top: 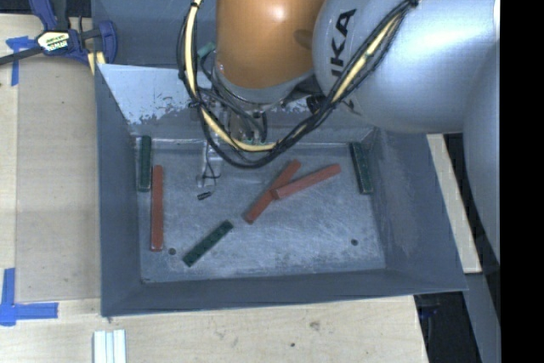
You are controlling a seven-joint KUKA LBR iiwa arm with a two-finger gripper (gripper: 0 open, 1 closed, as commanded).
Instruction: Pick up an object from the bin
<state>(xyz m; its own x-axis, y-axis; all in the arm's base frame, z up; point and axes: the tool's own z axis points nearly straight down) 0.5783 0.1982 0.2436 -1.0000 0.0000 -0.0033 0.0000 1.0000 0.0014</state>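
My gripper (207, 172) hangs below the orange cover over the bin's back left-of-middle floor, with its metal tip close above the floor. A small dark piece (204, 196) lies just under the tip. To the right, two red-brown sticks lie touching in a V: a shorter one (270, 193) and a longer one (308, 180). In front of the gripper lies a dark green stick (207, 243), slanted. I see nothing held.
Along the left wall lie a red-brown stick (156, 207) and a dark green stick (144, 163), both lengthwise. Another dark green stick (362, 167) lies by the right wall. The arm and its cables cover the bin's back middle.
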